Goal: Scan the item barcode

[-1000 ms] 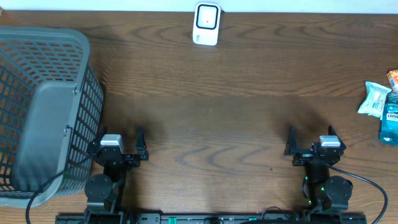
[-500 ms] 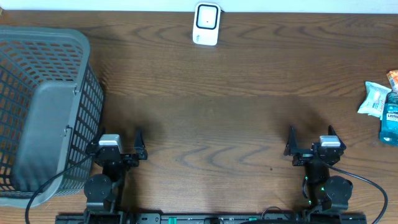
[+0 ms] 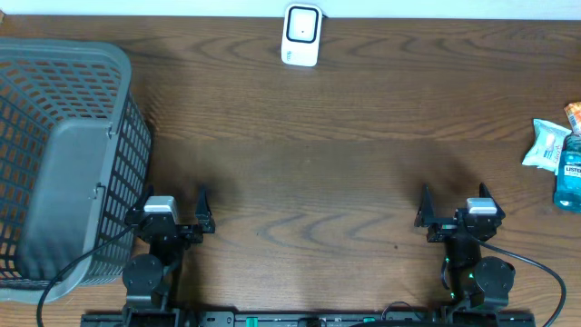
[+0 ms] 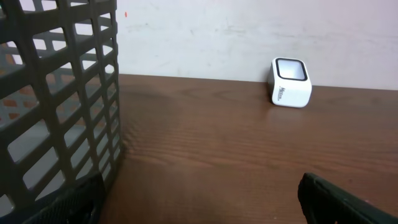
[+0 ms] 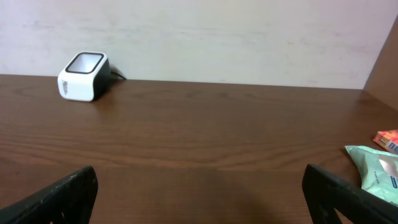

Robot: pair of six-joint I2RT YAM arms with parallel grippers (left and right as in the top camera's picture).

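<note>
While both arms rest at the bottom of the frame, the left gripper [image 3: 171, 203] and right gripper [image 3: 454, 196] stand wide open, holding nothing. The white barcode scanner [image 3: 301, 34] sits top centre. A pale green packet [image 3: 547, 145] and blue mouthwash bottle [image 3: 570, 177] lie at the right edge; a grey mesh basket [image 3: 132, 127] fills the left.

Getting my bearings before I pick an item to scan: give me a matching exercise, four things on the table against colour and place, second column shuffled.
1. basket
2. scanner
3. bottle
4. pack

A. white, far edge, middle
B. blue, right edge
C. grey, left side
D. pale green, right edge

Pairs: 1-C, 2-A, 3-B, 4-D
</note>
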